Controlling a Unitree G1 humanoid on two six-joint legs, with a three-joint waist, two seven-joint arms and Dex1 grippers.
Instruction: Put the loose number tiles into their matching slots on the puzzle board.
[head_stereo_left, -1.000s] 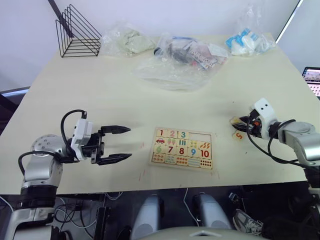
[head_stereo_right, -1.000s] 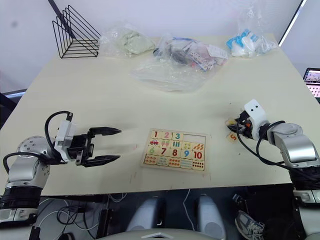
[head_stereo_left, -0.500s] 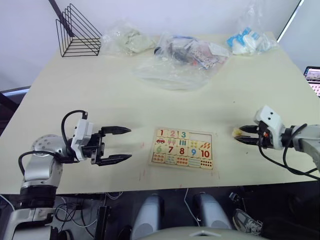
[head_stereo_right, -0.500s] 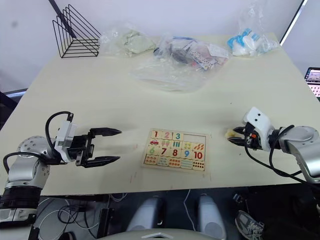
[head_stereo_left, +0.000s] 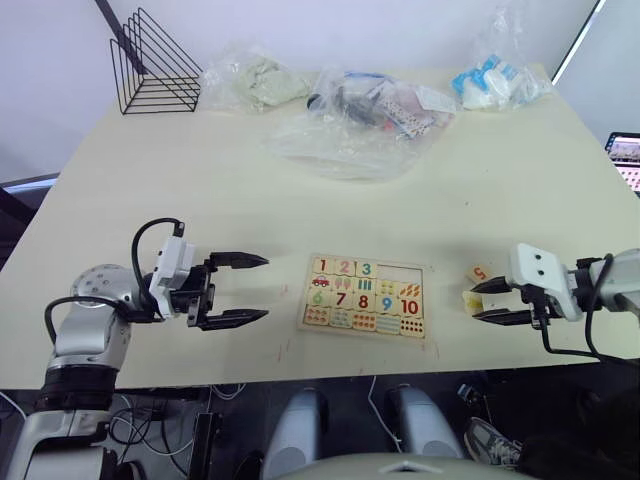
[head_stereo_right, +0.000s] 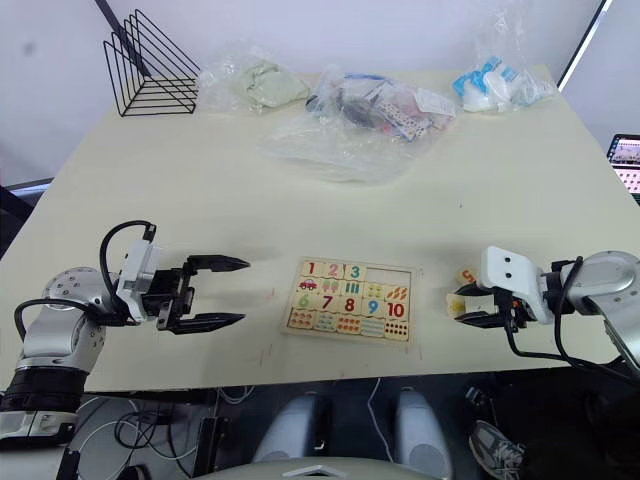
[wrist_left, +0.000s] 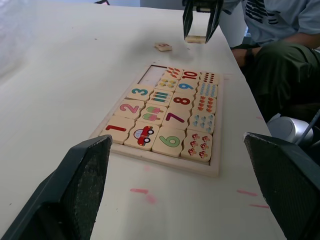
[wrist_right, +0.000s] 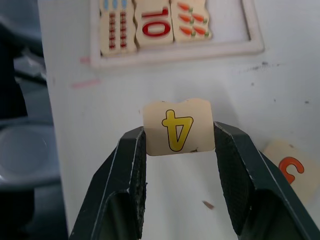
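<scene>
The puzzle board (head_stereo_left: 365, 296) lies flat near the table's front edge. Its top row holds tiles 1, 2 and 3, then two empty slots (head_stereo_left: 405, 273) at its right end. My right gripper (head_stereo_left: 474, 303) hovers just right of the board, shut on the yellow number 4 tile (wrist_right: 178, 131). A loose tile with a red 5 (head_stereo_left: 478, 272) lies on the table just behind that gripper. My left gripper (head_stereo_left: 252, 288) stands open to the left of the board, holding nothing.
A black wire rack (head_stereo_left: 152, 66) stands at the back left. Several clear plastic bags (head_stereo_left: 360, 115) lie along the far edge. A seated person (wrist_left: 272, 35) shows beyond the table's right side in the left wrist view.
My right gripper closed on the 4 tile, lifted it and drew it toward the front edge, leaving the 5 tile on the table. The left gripper has barely moved.
</scene>
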